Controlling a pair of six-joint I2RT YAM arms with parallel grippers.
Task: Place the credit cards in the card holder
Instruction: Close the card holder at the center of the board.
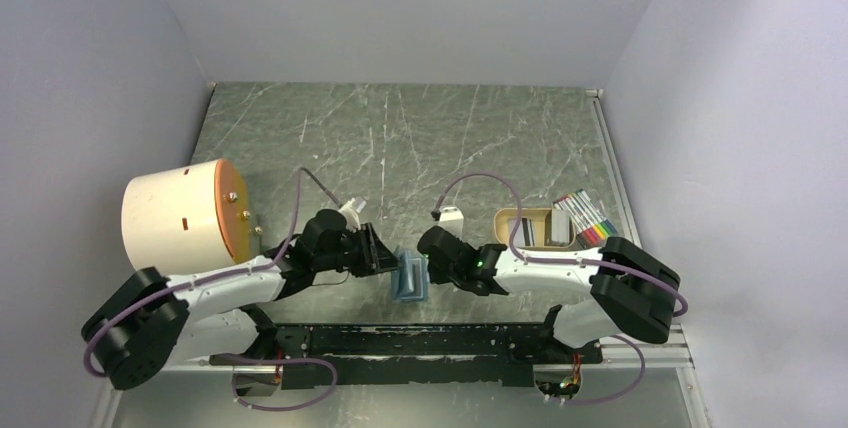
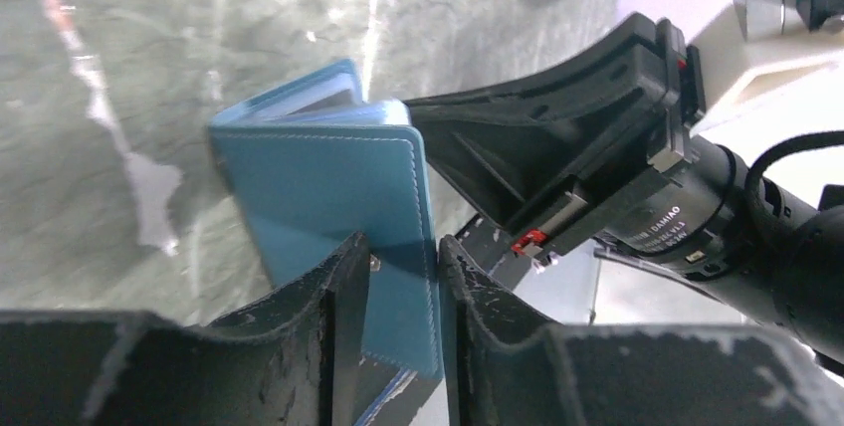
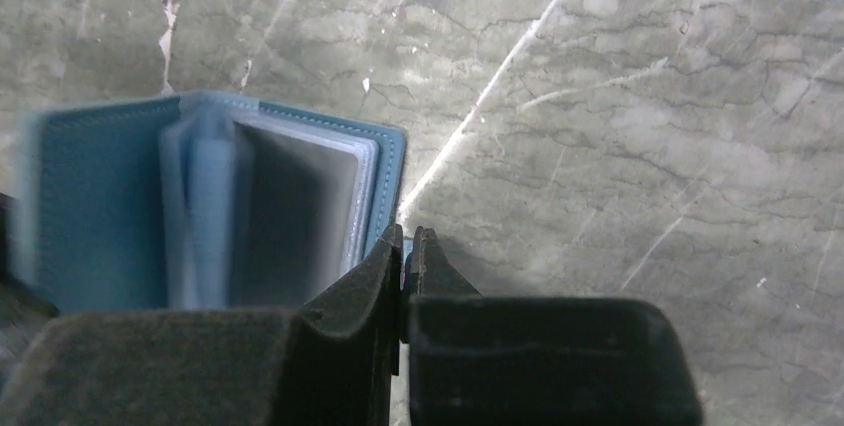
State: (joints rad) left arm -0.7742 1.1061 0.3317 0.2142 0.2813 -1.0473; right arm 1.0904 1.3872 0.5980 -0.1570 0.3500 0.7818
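The card holder (image 1: pixel 410 276) is held open between my two arms, just ahead of their bases. The left gripper (image 2: pixel 403 282) is opening around one cover, and the right gripper (image 3: pixel 405 257), fingers almost touching, nips the rim of the other. Both holds look thin to me. If either arm pulls wider, a cover could slip free, and the holder would flop shut or tip onto the table (image 1: pixel 400 138). With both grippers busy, I also judge that neither is free to fetch a card. The cards (image 1: pixel 530 231) lie in the tan tray (image 1: pixel 500 223), right of the holder beyond the right gripper, and the markers (image 1: pixel 588 216) are further right again. In the right wrist view the inner sleeves are blurred, so I cannot tell whether any pocket is filled. The cards in the tray are too small to count. I cannot find the snap tab or tell whether the holder's lower edge touches the table.
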